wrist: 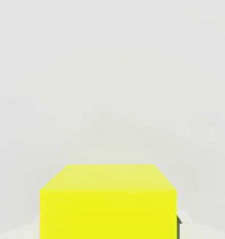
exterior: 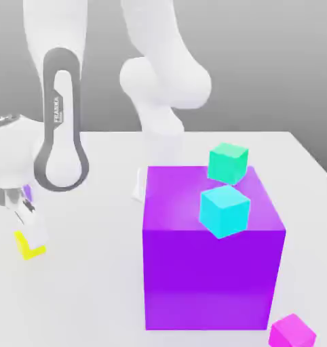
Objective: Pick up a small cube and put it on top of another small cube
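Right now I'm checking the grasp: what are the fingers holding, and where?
The small yellow cube, pinched on its opposite side faces by the gripper, low at the table.

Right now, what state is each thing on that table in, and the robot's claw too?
Gripper: down at the table, shut on the yellow cube.
Yellow cube: on the table, clamped.
Green cube: lies on the back of the purple cube's top, free.
Cyan cube: seen in front of the purple cube's top, free.
Purple cube: stands on the table, untouched.
Magenta cube: on the table, untouched.
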